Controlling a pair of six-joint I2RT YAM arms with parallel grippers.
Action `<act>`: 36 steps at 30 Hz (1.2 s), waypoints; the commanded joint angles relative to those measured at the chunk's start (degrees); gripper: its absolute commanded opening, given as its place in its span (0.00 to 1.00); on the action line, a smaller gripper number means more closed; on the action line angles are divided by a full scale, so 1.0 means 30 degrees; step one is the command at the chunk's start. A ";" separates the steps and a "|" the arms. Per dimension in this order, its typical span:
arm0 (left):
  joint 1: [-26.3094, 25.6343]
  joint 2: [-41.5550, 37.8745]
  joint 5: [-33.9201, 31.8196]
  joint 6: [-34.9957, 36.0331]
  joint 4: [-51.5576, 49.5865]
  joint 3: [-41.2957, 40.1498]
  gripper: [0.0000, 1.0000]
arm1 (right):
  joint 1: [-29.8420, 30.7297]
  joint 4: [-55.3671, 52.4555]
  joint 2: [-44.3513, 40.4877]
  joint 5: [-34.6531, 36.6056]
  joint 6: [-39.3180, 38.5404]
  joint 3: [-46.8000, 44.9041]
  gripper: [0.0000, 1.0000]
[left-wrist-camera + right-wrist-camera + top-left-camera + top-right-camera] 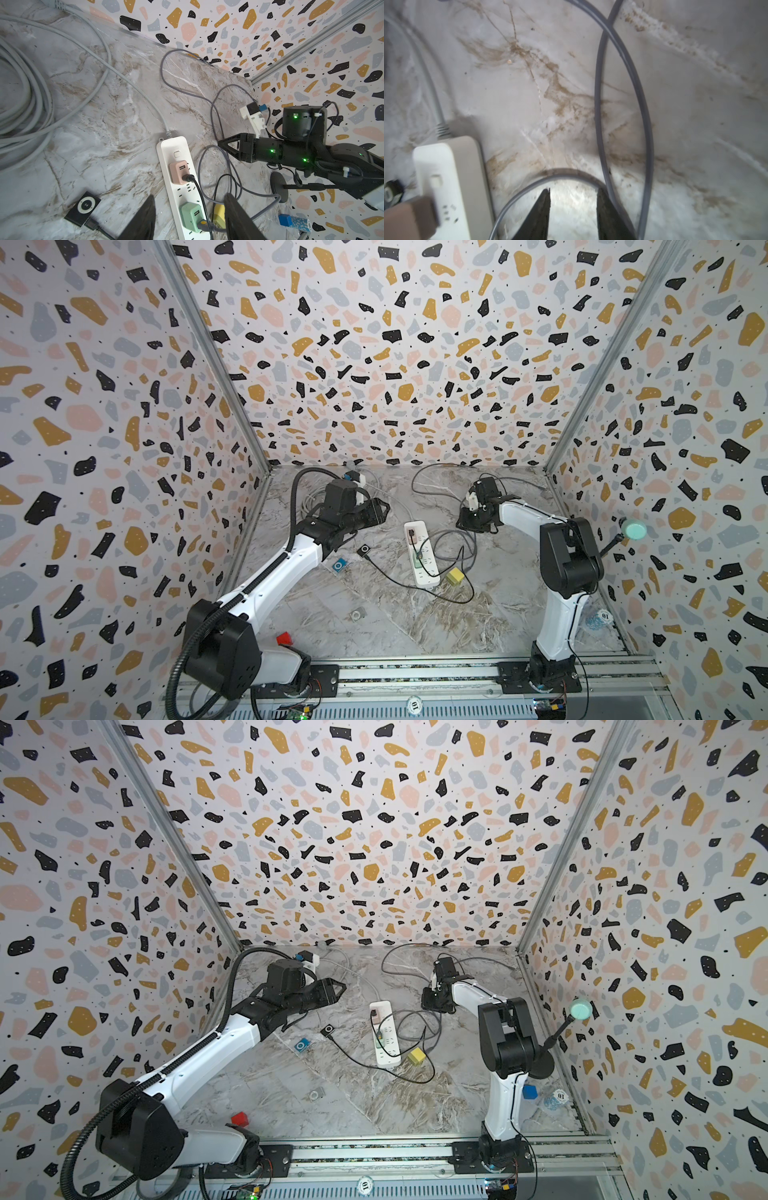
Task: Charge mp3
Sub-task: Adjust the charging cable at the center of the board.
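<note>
- The black mp3 [364, 549] lies flat on the table [415, 635], left of the strip [428, 578]. A black cable [397, 581] is plugged into its edge and seems to lead to the pink charger [178, 171].
- A blue mp3 [340, 565] lies close by and a silver mp3 [357, 615] nearer the front. Neither has a cable.
- Each player looks small, light, rigid and smooth, so it will likely skid on the marble. Pinch one across its narrow sides, clear of the socket.
- A limp grey cable [598, 93] from the green charger [190, 214] loops right of the strip. It is best held by its stiff plug.
- Right gripper [573, 191]: low over that loop, jaws partly apart with bare table between them, holding nothing.
- Left gripper [189, 195]: high over the table, left of the strip, jaws wide and empty.
</note>
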 commanded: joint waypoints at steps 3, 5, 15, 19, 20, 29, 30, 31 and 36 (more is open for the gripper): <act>-0.0066 -0.0525 -0.0013 0.0387 0.0017 -0.0497 0.54 | 0.0476 -0.2235 0.0779 0.3411 0.0182 0.2090 0.36; -0.0075 -0.0564 -0.0003 0.0373 0.0023 -0.0598 0.54 | 0.0578 -0.2611 0.1089 0.4054 0.0138 0.2494 0.35; -0.0080 -0.0351 0.0106 0.0462 0.0027 -0.0353 0.54 | 0.0902 -0.3224 0.2192 0.5405 -0.0481 0.3497 0.29; -0.0082 -0.0321 0.0160 0.0497 -0.0007 -0.0266 0.53 | 0.0969 -0.3330 0.2611 0.5523 -0.0652 0.3771 0.25; -0.0061 -0.0333 0.0172 0.0455 -0.0008 -0.0281 0.53 | 0.1018 -0.3299 0.2674 0.5493 -0.0669 0.3778 0.23; -0.0075 -0.0567 0.0109 0.0511 -0.0116 -0.0390 0.53 | 0.1140 -0.3394 0.3316 0.5061 -0.1094 0.4212 0.01; -0.0071 -0.0596 0.0088 0.0524 -0.0113 -0.0388 0.53 | 0.1137 -0.3360 0.3169 0.4843 -0.1151 0.4333 0.00; -0.0075 -0.0636 0.0083 0.0531 -0.0148 -0.0398 0.53 | 0.1162 -0.3292 0.2930 0.4668 -0.1182 0.4408 0.00; -0.0072 -0.0719 0.0045 0.0556 -0.0156 -0.0368 0.53 | 0.1413 -0.2742 0.0276 0.3229 -0.1200 0.4904 0.00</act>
